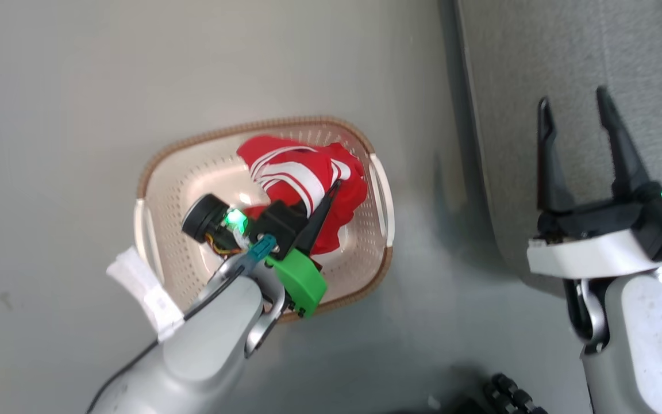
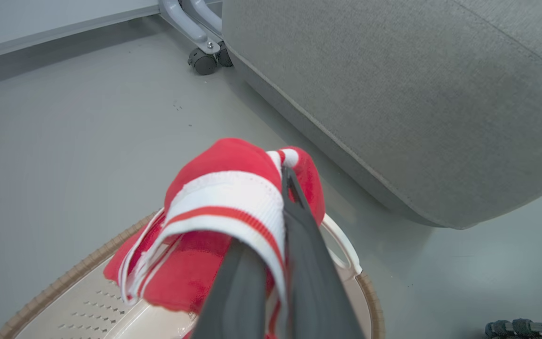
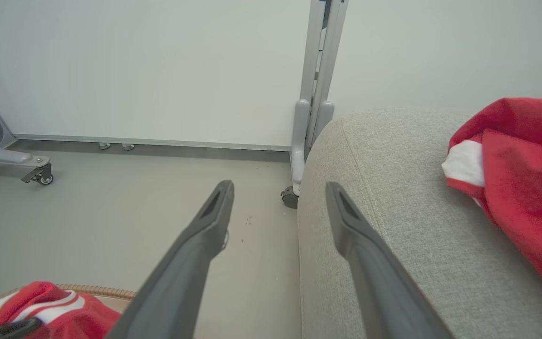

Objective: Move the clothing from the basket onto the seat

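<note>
Your left tool [image 1: 334, 187] is clenched on the clothing [image 1: 302, 172], so you're on the lift-out step. The red bundle with white stripes hangs bunched and limp, partly raised over the basket [image 1: 177, 190]. Next, I'd say, raise it clear of the rim and swing it right to the grey seat [image 1: 538, 57] just beside. Your right tool [image 1: 572, 99] hovers released and empty over the seat's edge. 1 red garment [image 3: 525, 155] lies there already.

Light: bright, even, diffuse.
Shadows: soft dark band on the floor [image 1: 451, 230] along the seat [image 1: 538, 69] edge.
Shine: mild, on the basket [image 1: 193, 172] bottom.
Focus: left gripper [image 2: 278, 197] soft, close to its wrist lens.
</note>
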Robot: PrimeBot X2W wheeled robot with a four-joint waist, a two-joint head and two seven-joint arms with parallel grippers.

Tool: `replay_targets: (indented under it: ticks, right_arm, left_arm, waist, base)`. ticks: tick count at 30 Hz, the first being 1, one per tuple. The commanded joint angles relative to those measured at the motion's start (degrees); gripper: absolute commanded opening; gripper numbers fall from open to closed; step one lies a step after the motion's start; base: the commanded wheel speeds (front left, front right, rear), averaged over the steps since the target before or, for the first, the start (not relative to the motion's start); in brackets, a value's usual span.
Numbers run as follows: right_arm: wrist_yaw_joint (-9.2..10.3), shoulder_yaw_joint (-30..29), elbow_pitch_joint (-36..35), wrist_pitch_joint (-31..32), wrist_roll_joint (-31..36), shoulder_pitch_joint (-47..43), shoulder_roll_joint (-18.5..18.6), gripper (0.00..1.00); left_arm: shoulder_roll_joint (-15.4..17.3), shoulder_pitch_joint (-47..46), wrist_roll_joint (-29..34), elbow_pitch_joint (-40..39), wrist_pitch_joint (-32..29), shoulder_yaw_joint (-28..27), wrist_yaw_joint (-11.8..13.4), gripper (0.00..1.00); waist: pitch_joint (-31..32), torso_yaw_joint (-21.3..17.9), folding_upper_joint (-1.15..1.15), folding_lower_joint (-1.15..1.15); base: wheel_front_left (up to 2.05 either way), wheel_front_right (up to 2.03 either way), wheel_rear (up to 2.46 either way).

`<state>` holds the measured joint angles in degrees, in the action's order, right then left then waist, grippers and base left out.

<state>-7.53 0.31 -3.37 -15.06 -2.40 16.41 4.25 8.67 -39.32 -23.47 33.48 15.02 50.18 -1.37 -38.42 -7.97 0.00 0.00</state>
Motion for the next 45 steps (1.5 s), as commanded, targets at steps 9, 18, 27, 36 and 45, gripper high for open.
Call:
replay_targets:
  ticks: [9,18,27,36,45]
  right_arm:
    - [0.08,1.70,2.93,-0.17,-0.46,-6.73,0.25,1.00]
    - [0.08,3.73,5.22,-0.17,-1.22,-11.71,0.09,1.00]
    - [0.08,6.21,6.49,-0.17,-2.27,-14.39,-0.53,1.00]
    - [0.08,6.45,6.92,-0.17,-2.72,-15.01,-0.72,1.00]
    - [0.08,9.90,7.36,-0.17,-4.07,-14.87,-0.37,1.00]
  left_arm:
    - [-0.85,16.58,5.24,-14.37,0.21,-14.87,0.13,0.00]
    - [-4.13,26.62,9.46,-22.02,0.21,-25.98,-3.15,0.00]
    - [-5.33,31.84,11.28,-28.42,0.20,-32.83,-5.16,0.00]
    - [-5.66,32.88,13.25,-30.90,0.21,-35.65,-5.69,0.00]
    - [-5.78,31.12,13.48,-32.25,0.21,-34.48,-6.06,0.00]
  waist:
    - [23.40,3.46,0.00,0.00]
    - [32.25,3.37,0.00,0.00]
    - [36.04,2.43,0.00,0.00]
    - [37.09,2.69,0.00,0.00]
    - [37.24,2.88,0.00,0.00]
  base:
    - [0.00,0.00,0.00]
    - [0.00,0.00,0.00]
    - [0.00,0.00,0.00]
    - [0.00,0.00,0.00]
    - [0.00,0.00,0.00]
